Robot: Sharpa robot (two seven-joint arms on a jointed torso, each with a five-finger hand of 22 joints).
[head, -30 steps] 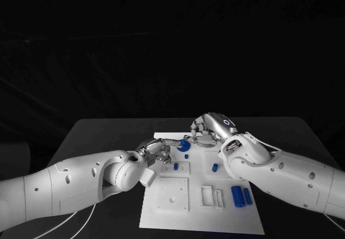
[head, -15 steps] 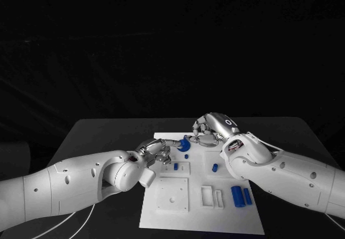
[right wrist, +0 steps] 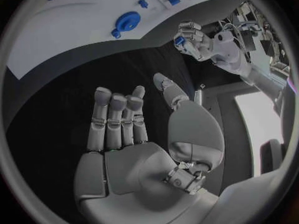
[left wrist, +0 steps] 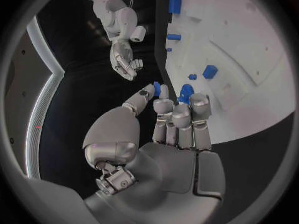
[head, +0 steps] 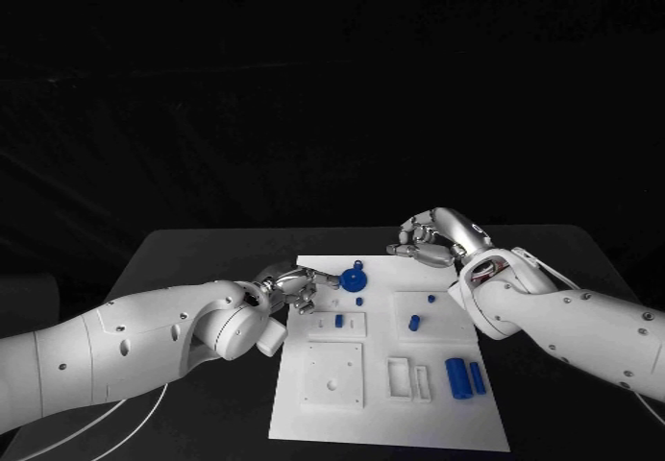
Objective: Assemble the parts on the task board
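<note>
The left hand [head: 291,286] pinches a blocky blue part [head: 355,279] and should lower it squarely onto the board [head: 388,413], while the empty, spread right hand [head: 438,236] keeps clear.

A black table [head: 194,259] carries the scene, its top reaching from the near edge back to a straight far edge. Directly on it, in the middle and running toward the near side, lies the white task board [head: 416,423], lying flat.

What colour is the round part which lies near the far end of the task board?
The round part is blue, lying on the white task board; the head view shows it best.
</note>
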